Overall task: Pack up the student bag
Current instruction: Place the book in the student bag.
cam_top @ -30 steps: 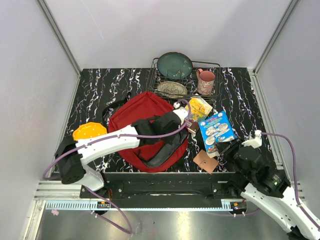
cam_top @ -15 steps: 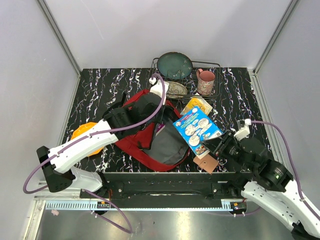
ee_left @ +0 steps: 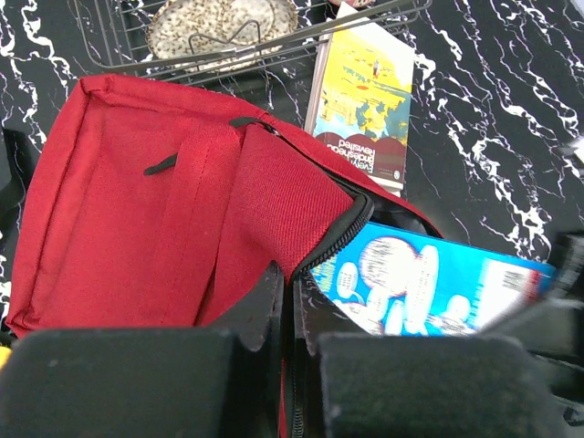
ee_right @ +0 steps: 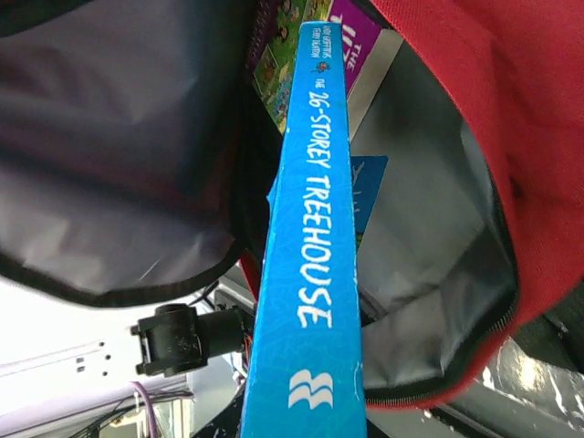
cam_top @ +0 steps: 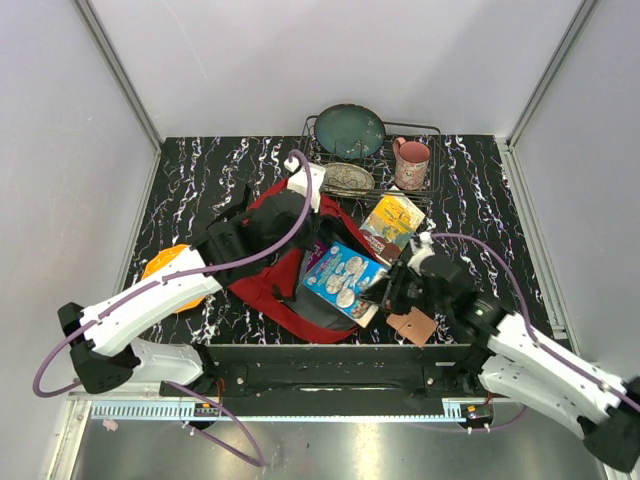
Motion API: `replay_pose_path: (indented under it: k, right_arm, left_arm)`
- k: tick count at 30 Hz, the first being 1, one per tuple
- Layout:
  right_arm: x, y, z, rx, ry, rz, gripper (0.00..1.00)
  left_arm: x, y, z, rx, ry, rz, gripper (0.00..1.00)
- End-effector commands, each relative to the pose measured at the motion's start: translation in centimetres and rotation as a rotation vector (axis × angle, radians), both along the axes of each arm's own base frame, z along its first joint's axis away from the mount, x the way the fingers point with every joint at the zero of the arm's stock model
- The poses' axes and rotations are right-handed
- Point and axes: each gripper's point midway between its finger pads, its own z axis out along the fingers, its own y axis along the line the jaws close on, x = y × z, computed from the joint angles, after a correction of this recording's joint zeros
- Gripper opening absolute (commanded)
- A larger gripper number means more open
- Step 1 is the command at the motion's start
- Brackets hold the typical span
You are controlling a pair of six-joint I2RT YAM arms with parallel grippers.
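The student bag [cam_top: 268,262] is red and lies mid-table with its mouth turned toward the right arm. My left gripper [cam_top: 318,238] is shut on the bag's black zipper edge [ee_left: 339,239] and holds the flap up. My right gripper [cam_top: 388,293] is shut on a blue book [cam_top: 343,281], whose far end sits inside the opening. In the right wrist view the book's spine [ee_right: 310,255] points into the grey lining [ee_right: 429,228], where other books [ee_right: 358,36] lie. That gripper's own fingers are hidden behind the book.
A yellow book [cam_top: 392,222] lies beside the bag's right side. A brown leather pouch [cam_top: 412,325] sits near the front edge under the right arm. A wire rack [cam_top: 432,130] at the back holds a teal plate [cam_top: 350,130], a patterned plate [cam_top: 345,178] and a pink mug [cam_top: 410,163]. An orange disc [cam_top: 168,264] lies left.
My left arm swung from lying across the bag to its far side, lifting the zipper edge. My right arm carried the blue book leftward off the table into the bag's mouth.
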Motion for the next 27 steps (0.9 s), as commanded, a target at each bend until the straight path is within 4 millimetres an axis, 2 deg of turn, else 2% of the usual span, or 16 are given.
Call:
replay_pose_path:
  k: [1, 2, 3, 4, 5, 7, 11, 13, 15, 16, 17, 19, 20, 21, 22, 27]
  right_arm:
    - [2.7, 4.9, 7.2, 0.288, -0.242, 0.096, 0.0]
    - [2.9, 5.5, 4.9, 0.295, -0.199, 0.101, 0.0]
    - [3.3, 5.8, 5.1, 0.341, -0.204, 0.093, 0.0]
    - [3.3, 6.2, 6.5, 0.436, -0.235, 0.096, 0.0]
    - [3.5, 6.6, 6.0, 0.439, -0.222, 0.103, 0.0]
    - [3.6, 7.1, 6.7, 0.458, -0.248, 0.127, 0.0]
    - [4.5, 7.6, 6.3, 0.453, -0.251, 0.111, 0.0]
    - [5.5, 8.1, 7.2, 0.457, -0.265, 0.089, 0.0]
    - [6.6, 8.8, 5.2, 0.378, -0.217, 0.072, 0.0]
    - [7.8, 9.1, 5.5, 0.368, -0.203, 0.03, 0.0]
    - [8.7, 9.6, 3.6, 0.326, -0.139, 0.001, 0.0]
    - [9.7, 10.5, 3.5, 0.341, -0.12, -0.011, 0.0]
    - [10.2, 11.2, 1.9, 0.328, -0.081, -0.017, 0.0]
    - [10.5, 11.8, 2.9, 0.381, -0.104, -0.015, 0.0]
    - [11.2, 12.4, 1.9, 0.385, -0.079, -0.03, 0.0]
    - [13.3, 15.0, 1.1, 0.389, -0.095, -0.062, 0.0]
  left_arm:
    - [-0.7, -0.7, 4.6, -0.194, -0.087, -0.043, 0.0]
    - [-0.7, -0.7, 4.6, -0.196, -0.085, -0.042, 0.0]
    - [-0.8, -0.6, 4.1, -0.189, -0.078, -0.043, 0.0]
    - [-0.9, -0.5, 4.1, -0.187, -0.075, -0.044, 0.0]
    - [-1.0, -0.4, 3.8, -0.184, -0.067, -0.043, 0.0]
    - [-1.2, -0.2, 3.6, -0.189, -0.061, -0.037, 0.0]
    - [-1.6, -0.4, 3.4, -0.211, -0.053, -0.059, 0.0]
    - [-1.8, -0.8, 3.6, -0.219, -0.049, -0.082, 0.0]
    - [-1.9, -1.1, 3.8, -0.232, -0.05, -0.092, 0.0]
    - [-2.0, -1.3, 3.9, -0.241, -0.048, -0.104, 0.0]
    - [-2.0, -1.5, 4.2, -0.253, -0.053, -0.112, 0.0]
    - [-2.1, -1.7, 4.5, -0.263, -0.056, -0.119, 0.0]
    - [-2.0, -1.8, 4.7, -0.267, -0.058, -0.119, 0.0]
    - [-2.0, -1.9, 5.0, -0.271, -0.061, -0.123, 0.0]
    - [-2.0, -2.0, 5.1, -0.273, -0.064, -0.125, 0.0]
    - [-2.1, -1.5, 5.9, -0.286, -0.079, -0.12, 0.0]
